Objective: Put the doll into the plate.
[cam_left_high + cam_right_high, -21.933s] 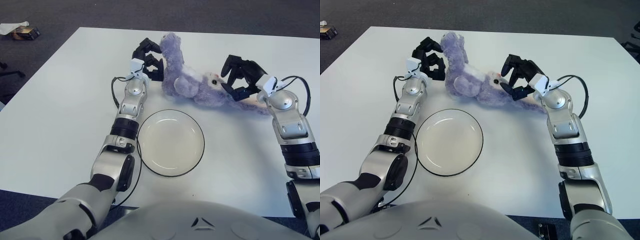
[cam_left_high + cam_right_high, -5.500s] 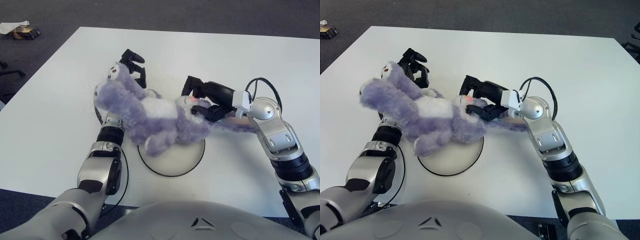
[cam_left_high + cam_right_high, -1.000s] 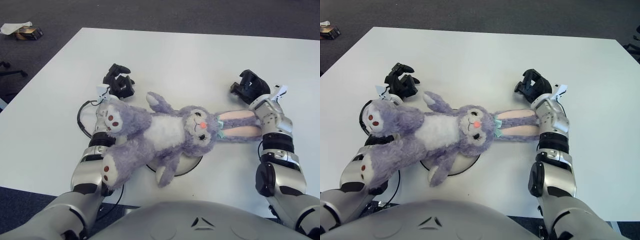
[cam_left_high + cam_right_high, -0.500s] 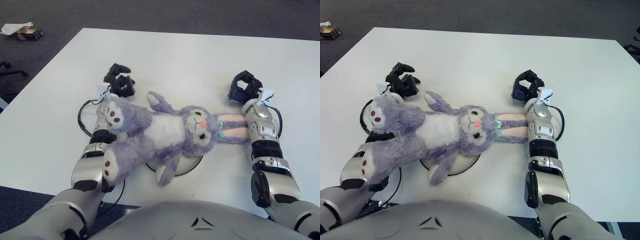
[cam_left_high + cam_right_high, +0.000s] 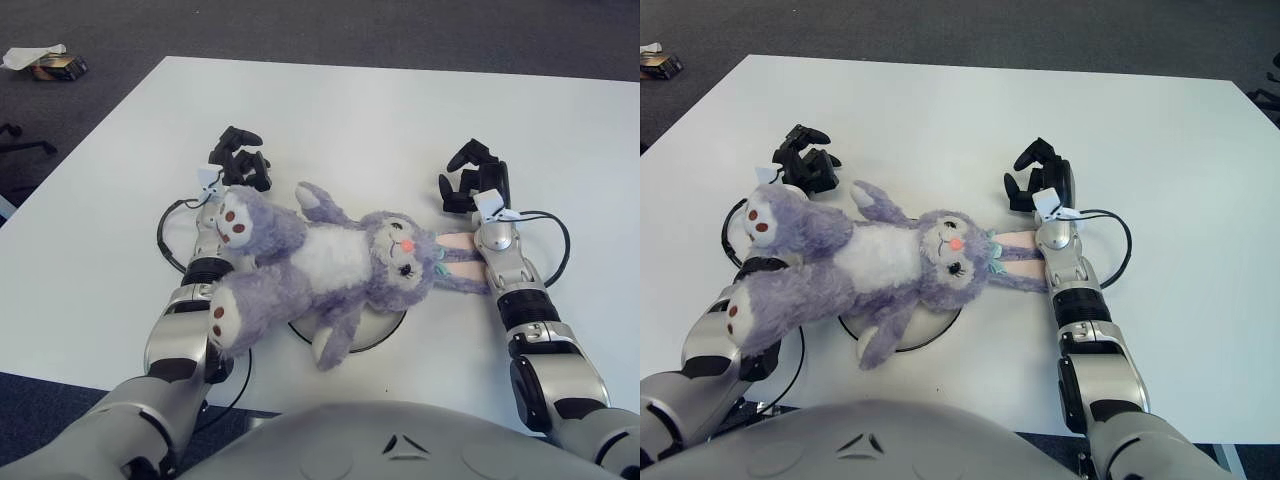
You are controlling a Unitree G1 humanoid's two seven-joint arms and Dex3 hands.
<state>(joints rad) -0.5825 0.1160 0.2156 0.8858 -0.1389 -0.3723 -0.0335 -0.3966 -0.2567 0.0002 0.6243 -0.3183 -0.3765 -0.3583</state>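
The purple plush rabbit doll point(image 5: 330, 260) lies face up across the plate point(image 5: 388, 333). Only a short arc of the plate's dark rim shows, under the doll's head and arm. The doll's legs lie over my left forearm, and its pink-lined ears point(image 5: 1015, 252) stretch right under my right forearm. My left hand point(image 5: 238, 162) is just beyond the doll's raised foot, its fingers loosely bent and holding nothing. My right hand point(image 5: 474, 180) is behind the ears, fingers curled and empty.
The white table point(image 5: 350, 110) has wide bare areas at the back and on both sides. Black cables point(image 5: 163, 238) loop beside my left wrist and my right forearm point(image 5: 556, 240). A small object point(image 5: 48, 65) lies on the floor at far left.
My right hand has swung inward to the left, and its forearm now crosses the doll's ears. The doll's upper foot has risen slightly. My left hand has moved down and sideways.
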